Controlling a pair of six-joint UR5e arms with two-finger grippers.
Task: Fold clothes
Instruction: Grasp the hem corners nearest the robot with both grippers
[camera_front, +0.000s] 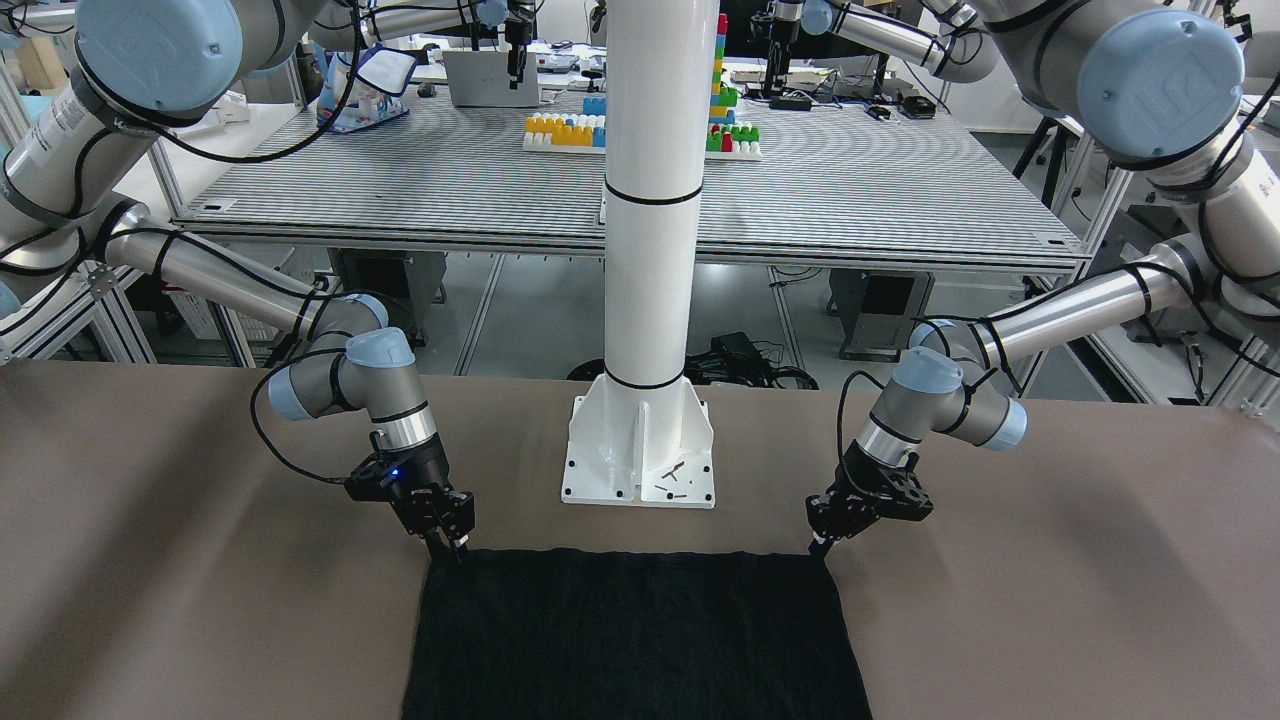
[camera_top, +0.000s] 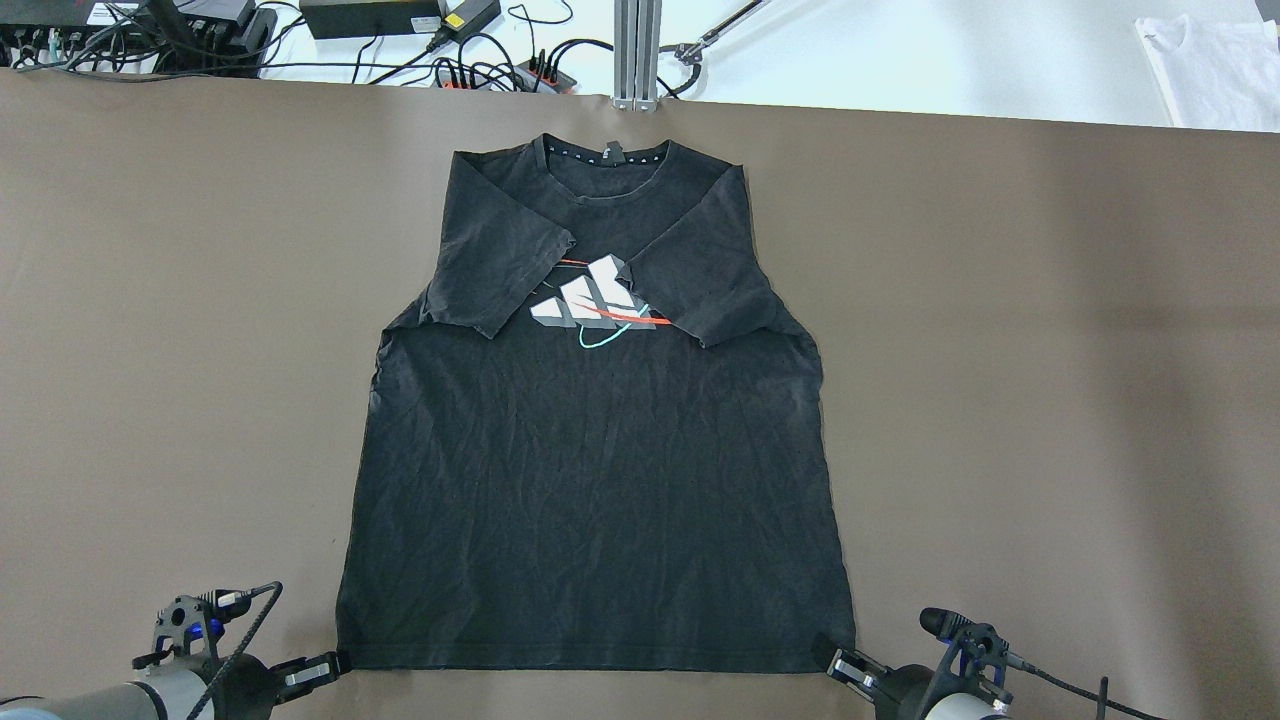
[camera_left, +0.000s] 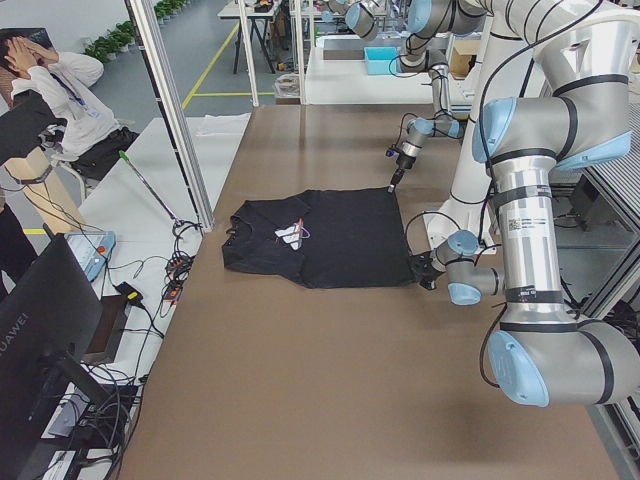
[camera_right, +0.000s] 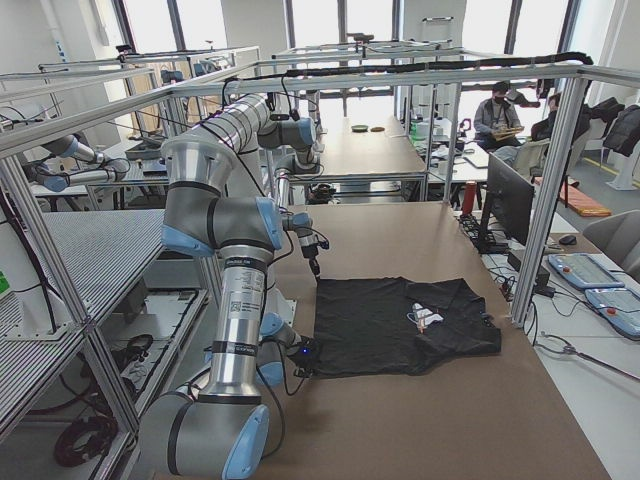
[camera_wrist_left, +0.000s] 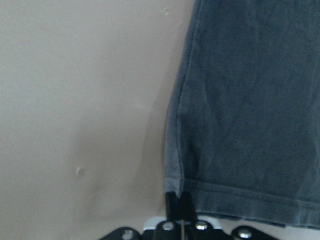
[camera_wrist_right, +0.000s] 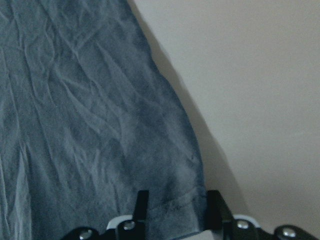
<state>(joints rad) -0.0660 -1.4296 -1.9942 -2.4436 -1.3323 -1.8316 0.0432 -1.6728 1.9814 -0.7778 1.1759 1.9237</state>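
A black t-shirt (camera_top: 600, 480) with a white and red chest logo lies flat on the brown table (camera_top: 1050, 350), collar at the far side, both sleeves folded inward. My left gripper (camera_top: 335, 662) is at the shirt's near left hem corner. In the left wrist view its fingers (camera_wrist_left: 173, 202) are pressed together on that corner of the hem (camera_wrist_left: 180, 187). My right gripper (camera_top: 828, 660) is at the near right hem corner. In the right wrist view its fingers (camera_wrist_right: 141, 205) stand apart with the cloth (camera_wrist_right: 90, 125) between them. Both also show in the front view: the left (camera_front: 820, 546) one on the right, the right (camera_front: 447, 548) one on the left.
The robot's white column base (camera_front: 640, 450) stands just behind the hem. Cables and power bricks (camera_top: 400, 20) lie beyond the table's far edge, and a white cloth (camera_top: 1210, 60) lies at the far right. An operator (camera_left: 60, 90) sits by the far end.
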